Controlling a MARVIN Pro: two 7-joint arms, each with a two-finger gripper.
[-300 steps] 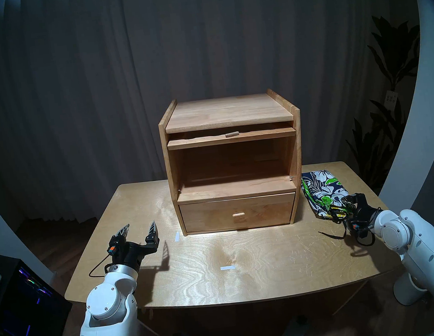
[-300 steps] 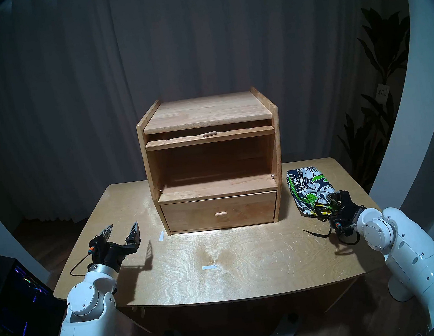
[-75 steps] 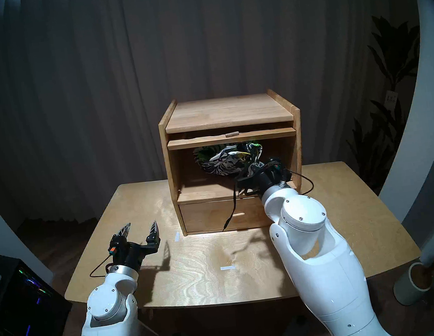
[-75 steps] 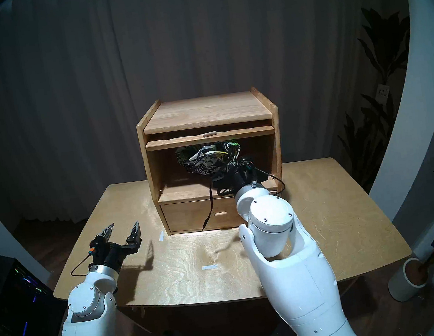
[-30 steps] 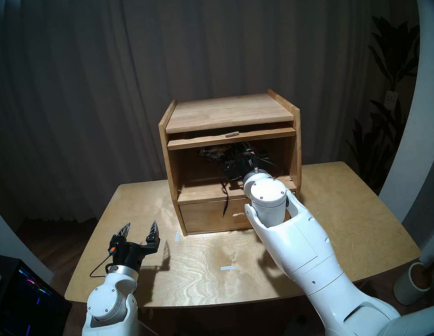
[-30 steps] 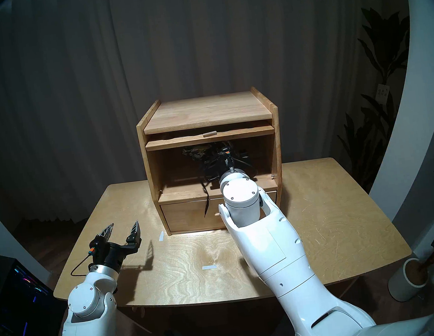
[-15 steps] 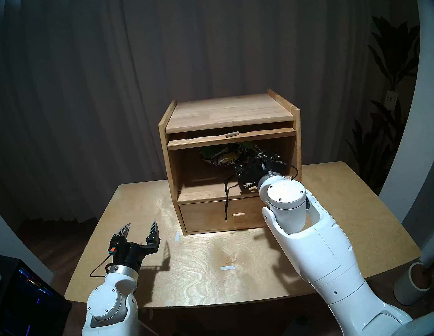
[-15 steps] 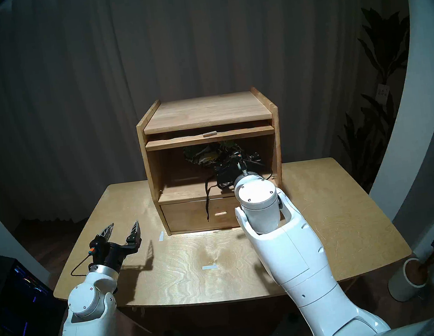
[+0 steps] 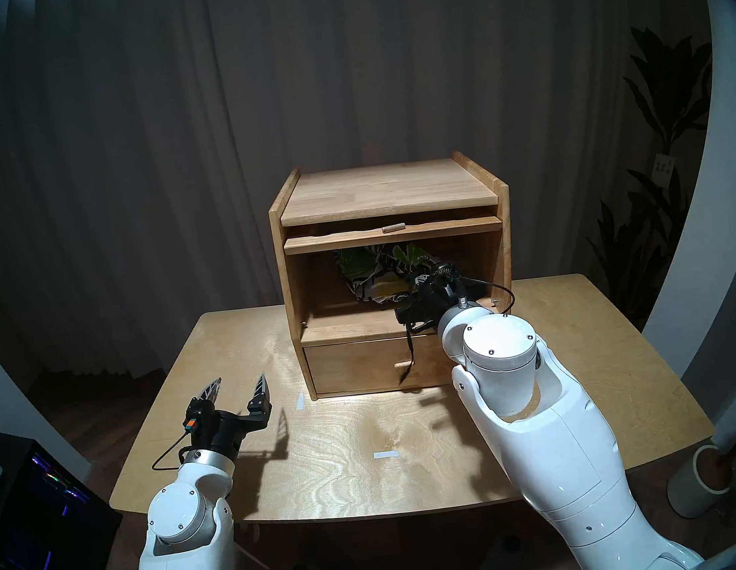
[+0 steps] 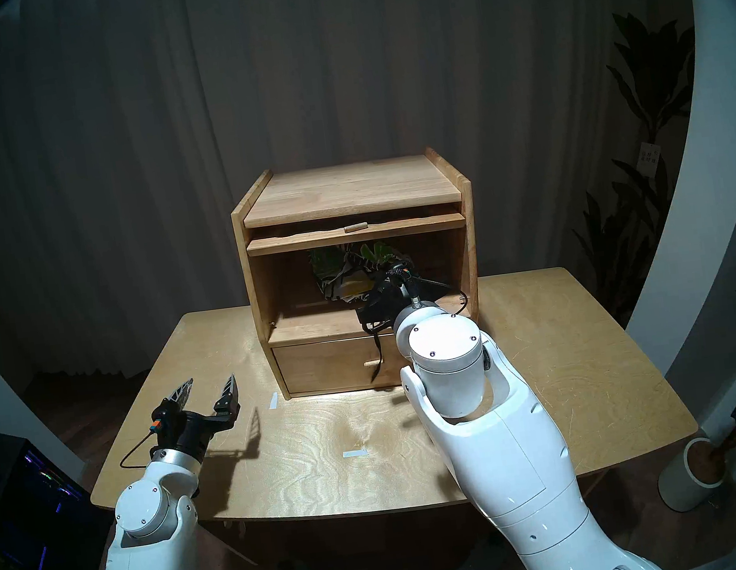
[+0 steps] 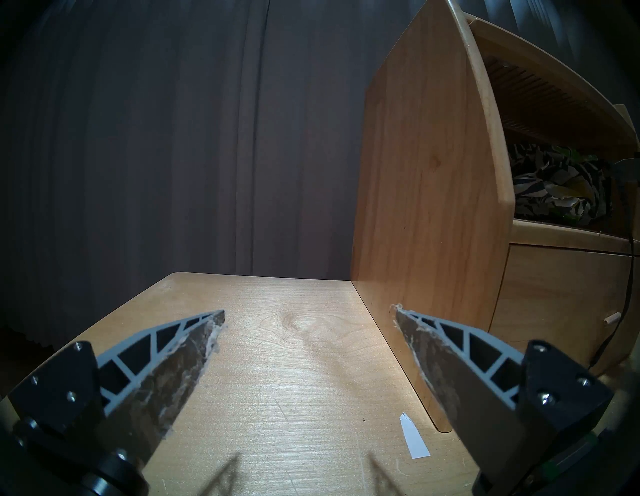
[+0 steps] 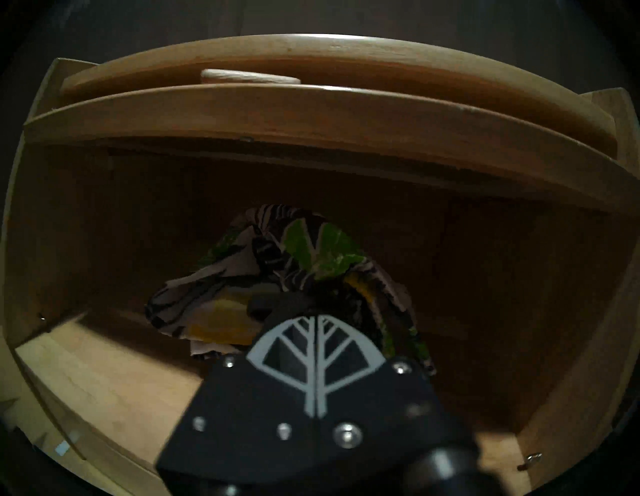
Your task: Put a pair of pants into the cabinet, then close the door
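The pair of pants (image 9: 374, 272) is bunched in the upper compartment of the light-wood cabinet (image 9: 384, 188), and also shows in the right wrist view (image 12: 277, 270) and the left wrist view (image 11: 554, 183). My right gripper (image 9: 408, 289) reaches into the compartment's front right and is shut on the cloth (image 12: 315, 318). The black drawstring (image 9: 410, 355) hangs over the drawer front (image 9: 353, 367). The door (image 9: 392, 234) lies slid in flat under the top, with its peg handle (image 9: 393, 228) showing. My left gripper (image 9: 235, 388) is open and empty, left of the cabinet.
The cabinet stands at the back of a wooden table (image 9: 381, 483) with two white tape marks (image 9: 385, 454). A dark computer case (image 9: 39, 516) stands on the floor to the left and a white plant pot (image 9: 709, 480) to the right. Dark curtains hang behind.
My right arm has carried the pants from the table beside the cabinet up into the compartment. The drawstring now hangs over the drawer front. The left arm has not moved.
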